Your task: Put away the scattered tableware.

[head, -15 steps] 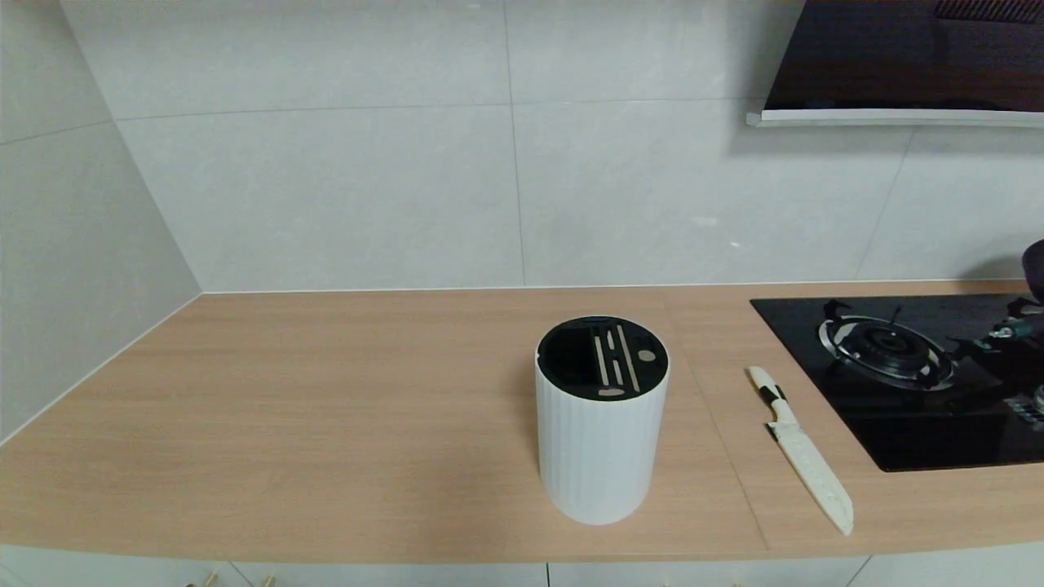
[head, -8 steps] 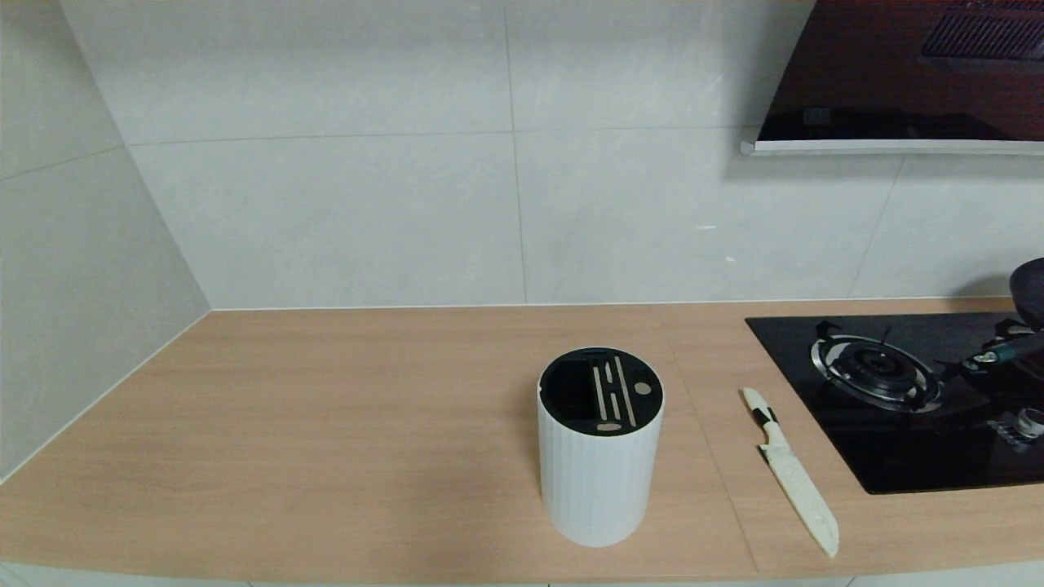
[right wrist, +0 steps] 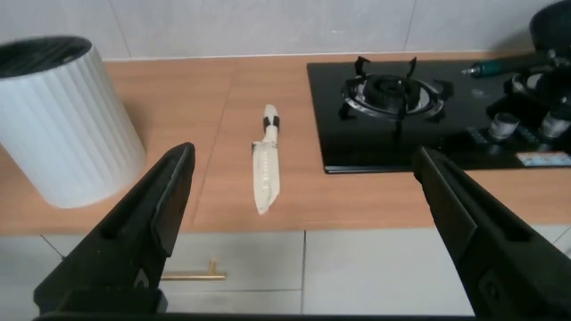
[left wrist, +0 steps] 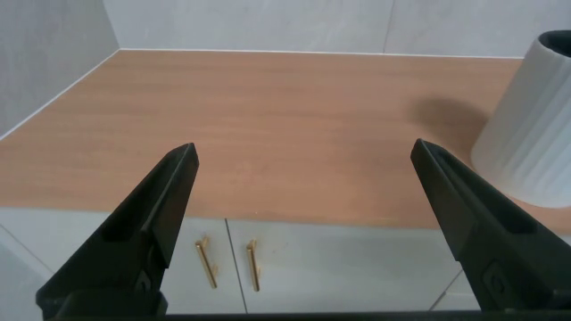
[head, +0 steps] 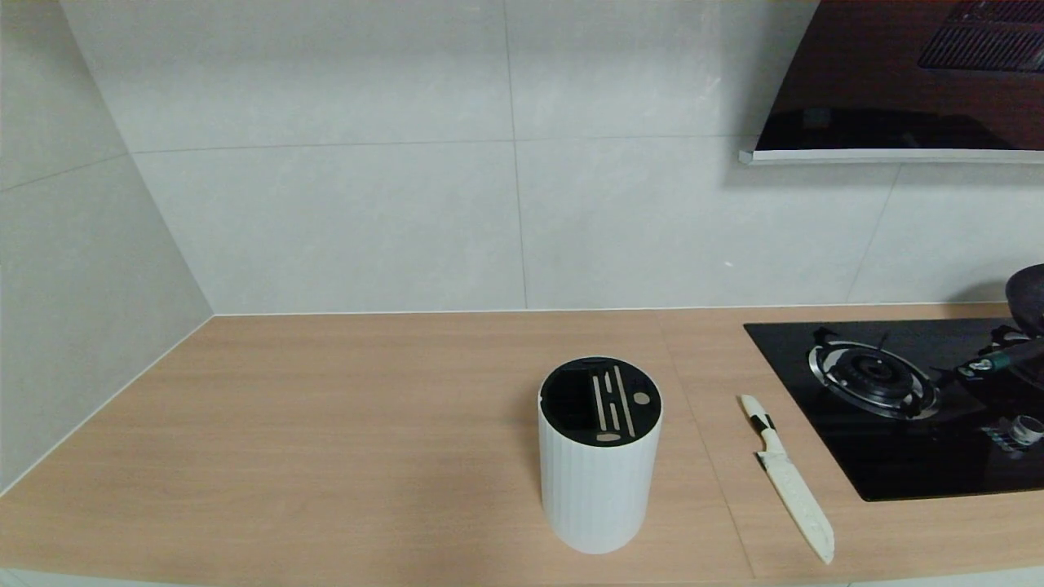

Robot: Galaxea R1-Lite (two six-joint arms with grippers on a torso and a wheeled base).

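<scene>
A white ribbed cylindrical knife holder (head: 600, 454) with a black slotted top stands on the wooden counter (head: 342, 424) near its front edge. Right of it lies a cream knife (head: 786, 478), its handle toward the wall and its blade toward the front edge. My left gripper (left wrist: 303, 223) is open, held low in front of the counter edge, with the holder (left wrist: 533, 116) off to one side. My right gripper (right wrist: 303, 223) is open too, in front of the counter, with the knife (right wrist: 267, 160) and the holder (right wrist: 64, 116) beyond its fingers.
A black gas hob (head: 897, 399) with a burner ring occupies the counter's right end, with a dark pan (head: 1026, 295) at its far edge. A range hood (head: 897, 81) hangs above. Tiled walls close the back and left. White cabinet fronts with gold handles (left wrist: 207, 265) lie below the counter.
The whole head view has shifted downward, so the camera tilted up or the torso rose. The knife and holder keep their places on the counter.
</scene>
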